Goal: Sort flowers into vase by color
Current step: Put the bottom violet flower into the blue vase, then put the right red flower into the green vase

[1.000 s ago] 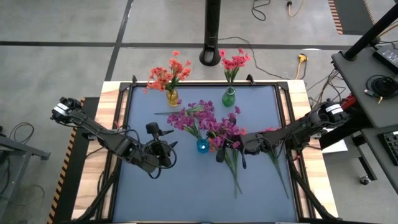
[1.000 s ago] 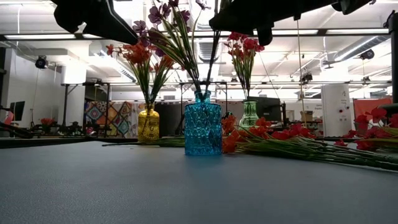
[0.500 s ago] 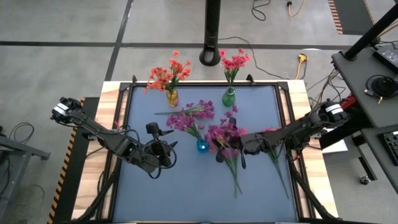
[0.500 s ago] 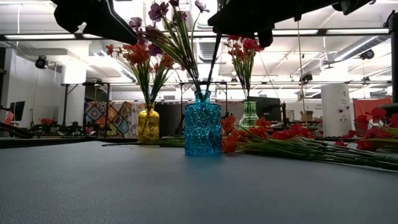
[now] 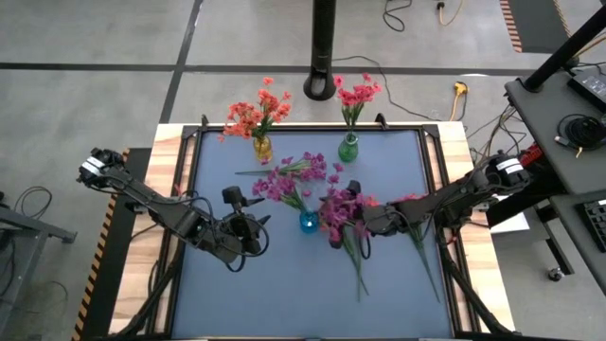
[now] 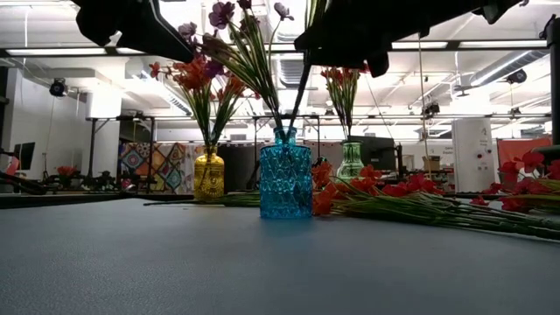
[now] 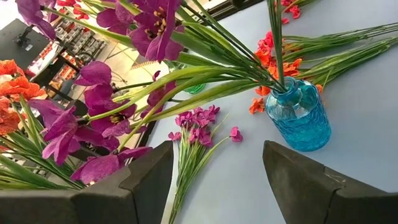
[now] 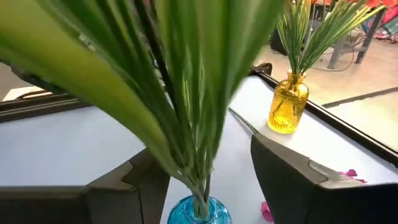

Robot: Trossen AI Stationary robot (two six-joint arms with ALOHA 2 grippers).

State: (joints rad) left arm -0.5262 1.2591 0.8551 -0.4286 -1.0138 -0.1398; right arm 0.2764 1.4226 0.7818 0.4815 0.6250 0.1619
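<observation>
From above, the table [image 5: 284,284] has a dark blue-grey top with a wooden edge. A yellow vase [image 5: 262,148] with orange flowers [image 5: 254,114] stands at the far side, and a green vase [image 5: 348,149] with red-pink flowers [image 5: 356,94] stands next to it. Near the middle is a blue vase [image 5: 309,223] with purple flowers [image 5: 295,178] leaning out of it. The right end effector [image 5: 352,220] is just beside this blue vase, among the purple blossoms. The left end effector [image 5: 248,224] waits on the other side of the blue vase, a little apart. More loose sprigs [image 5: 417,242] lie on the table under the right arm.

From the level of the table, the blue vase [image 6: 285,184] stands in front, the yellow vase [image 6: 209,176] behind it on one side and the green vase [image 6: 351,163] on the other. Red-pink sprigs [image 6: 411,197] lie flat on the table beside the blue vase. Both arms are dark shapes at the top.

In the left wrist view, the left fingers [image 7: 143,180] stand apart with nothing between them. The blue vase [image 7: 299,114] is ahead, and a loose purple sprig [image 7: 196,127] lies on the table.

In the right wrist view, the right fingers [image 8: 292,180] are spread, with green stems [image 8: 186,106] passing between them down into the blue vase [image 8: 199,211]; they do not pinch the stems. The yellow vase [image 8: 288,103] stands farther away.
</observation>
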